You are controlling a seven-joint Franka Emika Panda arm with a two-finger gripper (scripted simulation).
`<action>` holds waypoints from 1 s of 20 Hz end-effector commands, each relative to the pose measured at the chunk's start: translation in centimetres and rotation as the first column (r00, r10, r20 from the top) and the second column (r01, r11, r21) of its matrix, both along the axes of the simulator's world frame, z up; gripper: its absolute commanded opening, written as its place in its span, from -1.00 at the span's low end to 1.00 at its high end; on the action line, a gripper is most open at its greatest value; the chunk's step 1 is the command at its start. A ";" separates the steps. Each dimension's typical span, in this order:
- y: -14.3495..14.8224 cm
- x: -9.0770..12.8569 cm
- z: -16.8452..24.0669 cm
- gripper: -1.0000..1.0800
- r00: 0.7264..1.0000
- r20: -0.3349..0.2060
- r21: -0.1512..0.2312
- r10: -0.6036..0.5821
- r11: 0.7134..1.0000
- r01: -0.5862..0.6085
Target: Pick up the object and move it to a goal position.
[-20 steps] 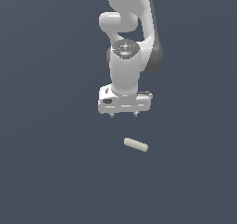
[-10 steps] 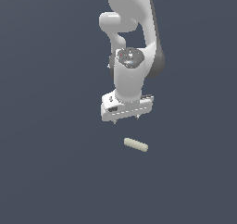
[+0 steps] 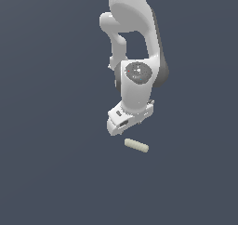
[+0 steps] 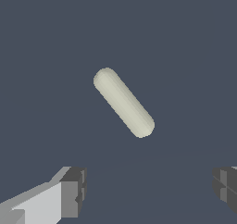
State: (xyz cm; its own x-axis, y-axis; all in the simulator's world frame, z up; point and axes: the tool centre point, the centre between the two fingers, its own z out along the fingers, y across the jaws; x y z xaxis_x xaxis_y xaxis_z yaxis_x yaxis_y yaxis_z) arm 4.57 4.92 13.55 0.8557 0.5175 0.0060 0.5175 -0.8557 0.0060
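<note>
The object (image 3: pixel 136 145) is a small cream rod with rounded ends, lying flat on the dark grey floor. My gripper (image 3: pixel 127 125) hangs from the white arm just above it, slightly toward the exterior view's left, and does not touch it. In the wrist view the rod (image 4: pixel 123 102) lies at a slant, ahead of the gap between the fingers. My gripper (image 4: pixel 150 188) is open wide and empty, with one dark fingertip (image 4: pixel 74 190) at each side.
A plain dark grey floor (image 3: pixel 56 173) spreads all around. The white arm (image 3: pixel 132 29) rises above the hand. No other objects show.
The hand has come down closer to the rod and has turned about its wrist. The rod has not moved.
</note>
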 end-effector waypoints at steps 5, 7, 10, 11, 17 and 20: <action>1.1 1.3 -1.9 0.92 0.978 -0.005 -0.004 0.206 0.978 -0.206; 1.5 1.7 -2.5 0.92 0.964 -0.006 -0.004 0.267 0.964 -0.267; 2.0 2.2 -3.4 0.92 0.934 -0.008 -0.004 0.356 0.934 -0.356; 2.1 2.4 -3.7 0.92 0.923 -0.008 -0.004 0.384 0.923 -0.385; 2.9 3.2 -5.2 0.92 0.855 -0.009 -0.001 0.519 0.855 -0.519; 3.2 3.4 -5.8 0.92 0.825 -0.009 0.000 0.565 0.825 -0.565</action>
